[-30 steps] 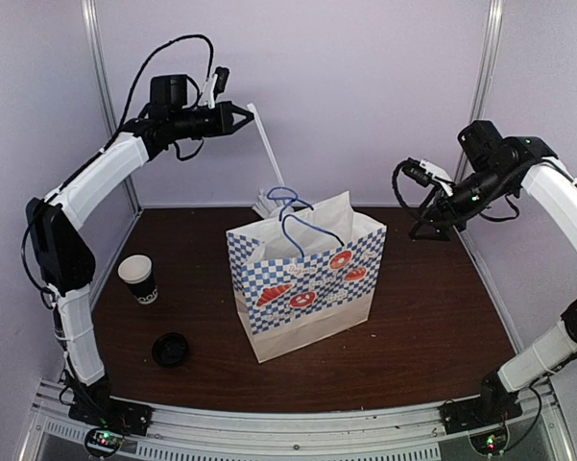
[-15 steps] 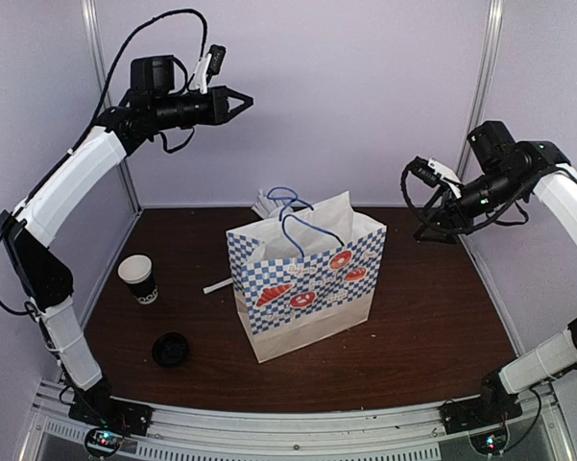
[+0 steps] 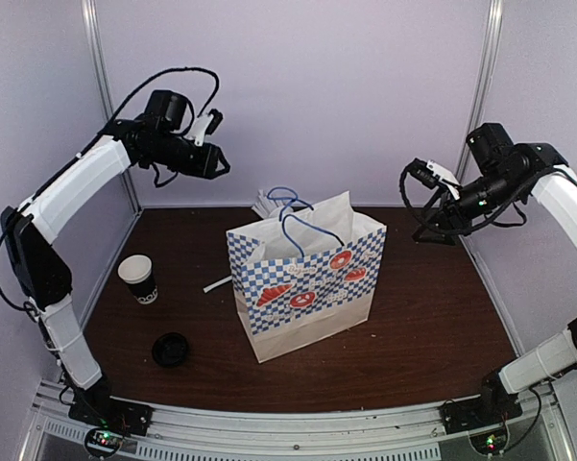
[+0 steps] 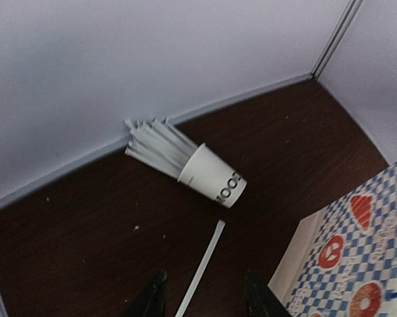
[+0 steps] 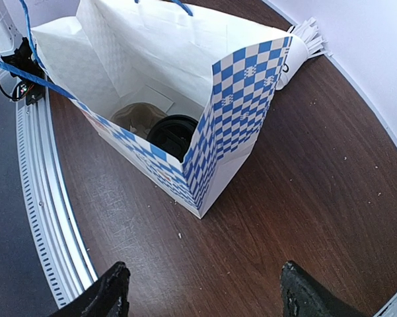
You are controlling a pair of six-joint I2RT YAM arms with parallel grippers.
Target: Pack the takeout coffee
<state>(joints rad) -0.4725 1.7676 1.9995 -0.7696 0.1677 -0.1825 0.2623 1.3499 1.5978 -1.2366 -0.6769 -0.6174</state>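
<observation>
Spanning the whole scene, a dark brown table [image 3: 442, 327] carries a blue-and-white checked paper bag [image 3: 307, 279], upright and open at its centre. Left gripper [image 4: 205, 305] hangs high over the back left of the table, fingers parted with nothing between them. Right gripper [image 5: 208, 297] hovers to the right of the bag, fingers spread wide and likewise empty. White cup of straws [image 4: 211, 177] lies on its side behind the bag, by the back wall. Lidless cup [image 3: 137, 279] stands upright near the left edge. Takeout coffee [image 5: 174, 135] sits inside the bag, only its black lid showing. Loose black lid [image 3: 171, 349] lies nearer the arms than the lidless cup; single straw [image 4: 201, 274] lies flat just left of the bag
</observation>
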